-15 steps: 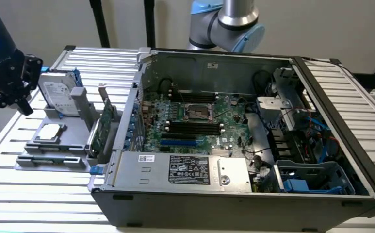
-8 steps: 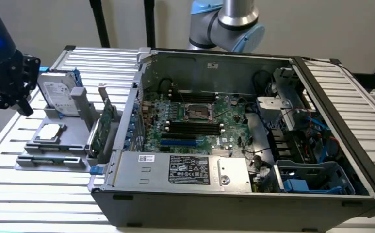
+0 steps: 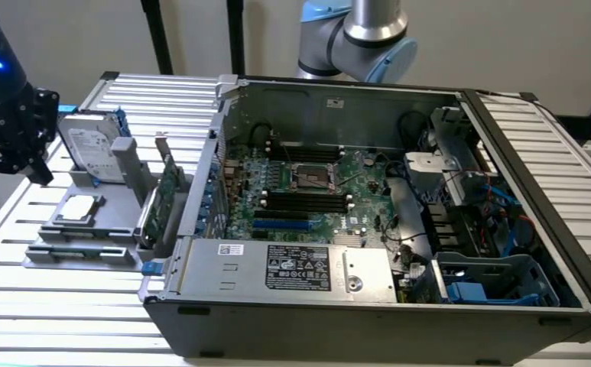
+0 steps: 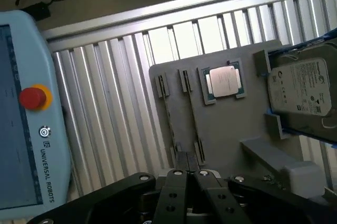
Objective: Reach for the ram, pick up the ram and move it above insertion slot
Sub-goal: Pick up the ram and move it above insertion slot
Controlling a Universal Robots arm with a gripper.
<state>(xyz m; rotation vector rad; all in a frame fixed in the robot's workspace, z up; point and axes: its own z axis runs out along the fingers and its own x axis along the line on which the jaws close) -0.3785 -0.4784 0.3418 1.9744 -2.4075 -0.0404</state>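
Observation:
The ram (image 4: 192, 118) stands on edge in a slot of the grey holder (image 4: 231, 129), seen as a thin dark strip; a second thin strip (image 4: 167, 116) stands parallel beside it. My gripper (image 4: 189, 179) hovers above the holder's near end, fingers pressed together, holding nothing. In the exterior view the dark gripper (image 3: 30, 164) hangs at the far left, over the table edge beside the holder (image 3: 81, 245). The black memory slots (image 3: 300, 200) lie on the motherboard inside the open computer case (image 3: 377, 306).
On the holder sit a square processor chip (image 4: 225, 81), a silver hard drive in a blue frame (image 4: 303, 89) and a green expansion card (image 3: 163, 195). A teach pendant with a red stop button (image 4: 32, 97) lies beside it. The ribbed aluminium table (image 3: 71, 306) carries everything.

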